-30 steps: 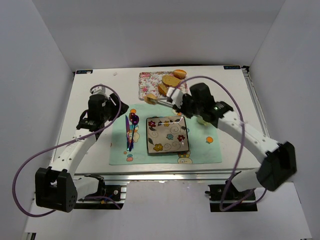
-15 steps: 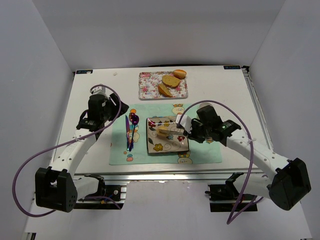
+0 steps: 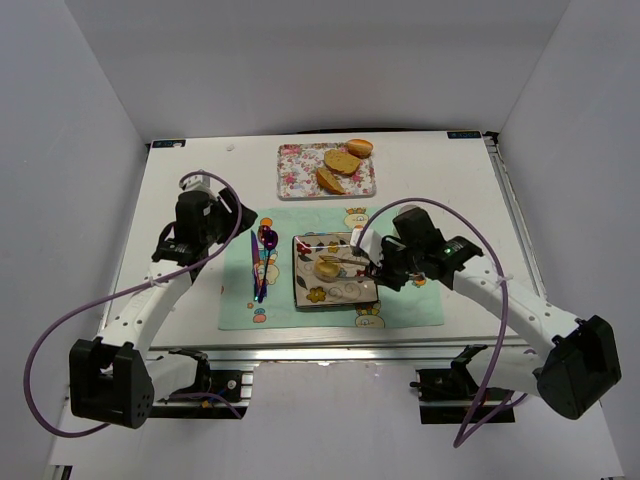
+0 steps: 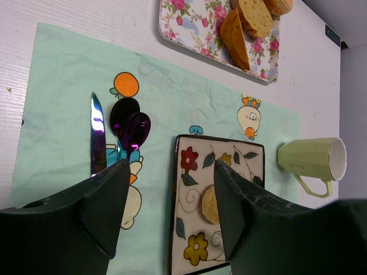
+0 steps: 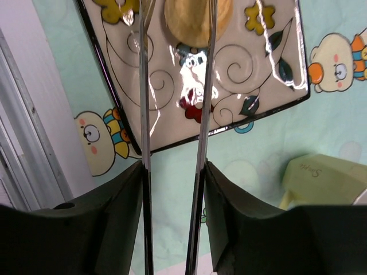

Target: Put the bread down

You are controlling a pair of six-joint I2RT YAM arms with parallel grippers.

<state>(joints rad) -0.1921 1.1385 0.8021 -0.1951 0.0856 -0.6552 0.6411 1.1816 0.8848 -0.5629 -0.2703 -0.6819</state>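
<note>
Now the bread (image 3: 327, 268) lies on the plate (image 3: 340, 295) between the right tool's (image 3: 330, 260) parted tongs.

Enclosure: plain white walls (image 3: 300, 60) on three sides, evenly lit, no windows. Bench (image 3: 450, 190): white top, rectangular, faint scuffs. Near edge: aluminium rail (image 3: 330, 355) running across. Right edge: metal rail (image 3: 510, 190) along the side.

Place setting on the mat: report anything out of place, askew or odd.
Nothing stands out: the green mug stands upright at the placemat's right edge, near the square plate. The bread sits flat on that plate; the knife and purple spoon lie side by side left of it.
</note>
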